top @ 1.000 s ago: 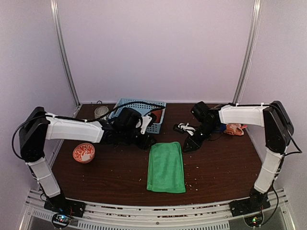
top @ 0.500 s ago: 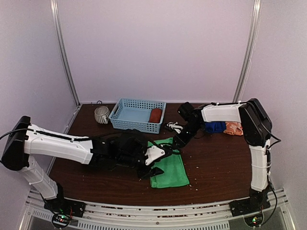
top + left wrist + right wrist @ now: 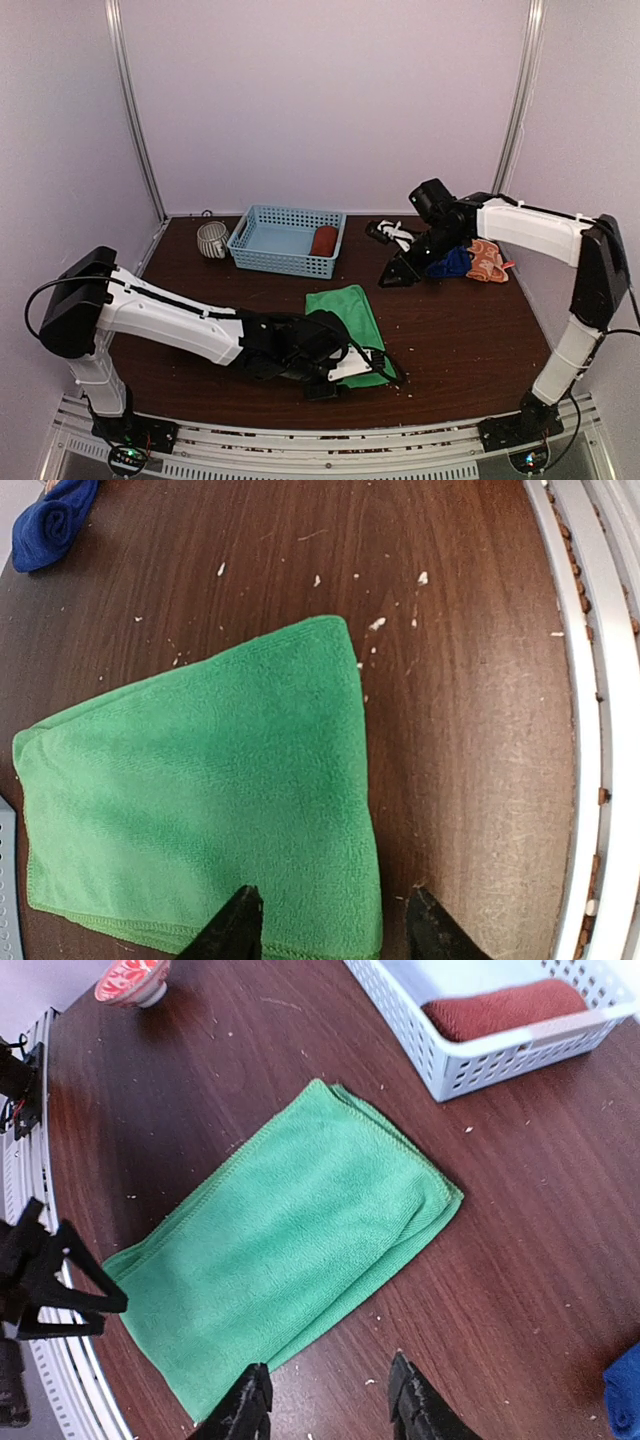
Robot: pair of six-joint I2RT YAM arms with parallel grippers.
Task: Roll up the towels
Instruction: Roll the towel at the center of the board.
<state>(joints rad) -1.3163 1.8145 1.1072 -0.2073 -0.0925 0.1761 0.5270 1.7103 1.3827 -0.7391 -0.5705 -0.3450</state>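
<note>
A bright green towel (image 3: 343, 312) (image 3: 200, 800) (image 3: 290, 1250) lies flat and folded near the table's front, askew. My left gripper (image 3: 340, 372) (image 3: 335, 932) hangs open over its near corner, one finger (image 3: 237, 928) above the cloth and the other above bare wood. My right gripper (image 3: 396, 277) (image 3: 330, 1412) is open and empty, beyond the towel's far right corner. A rolled blue towel (image 3: 447, 263) (image 3: 55, 520) and an orange patterned towel (image 3: 488, 262) lie at the back right. The rust-red towel (image 3: 324, 240) (image 3: 500, 1008) lies rolled in the basket.
A light blue lattice basket (image 3: 280, 238) (image 3: 480, 1055) stands at the back centre with a striped mug (image 3: 211, 240) to its left. An orange-and-white bowl (image 3: 135, 978) sits at the left. A metal rail (image 3: 600, 730) runs along the table's near edge. Crumbs speckle the wood.
My left arm swung down to the green towel's near end. My right gripper rose from the towel and opened wider. The towel now lies skewed.
</note>
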